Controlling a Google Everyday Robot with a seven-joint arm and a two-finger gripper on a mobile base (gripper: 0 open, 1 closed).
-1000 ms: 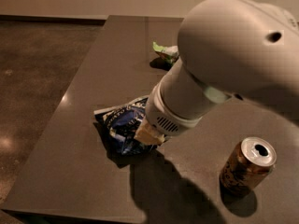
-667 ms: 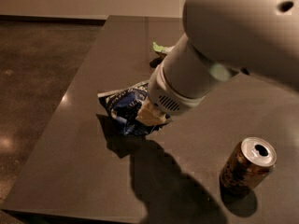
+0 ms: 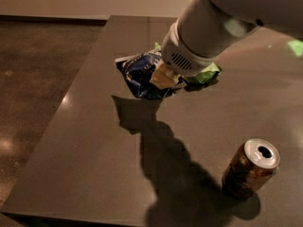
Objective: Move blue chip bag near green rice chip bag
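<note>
The blue chip bag (image 3: 138,73), dark navy foil with white lettering, hangs crumpled in my gripper (image 3: 163,78) a little above the dark table (image 3: 85,141); its shadow falls on the table below it. The gripper is shut on the bag's right side, and the big white arm comes in from the upper right. The green rice chip bag (image 3: 204,73) lies on the table just right of the gripper, partly hidden behind the arm. The blue bag is close to its left side.
A brown drink can (image 3: 251,167) stands upright at the front right of the table. The table's left edge runs diagonally beside the brown floor (image 3: 33,79). The arm's shadow crosses the middle of the table.
My gripper has carried the blue chip bag off the table's middle and away toward the far side, up to the green rice chip bag. The can has not moved.
</note>
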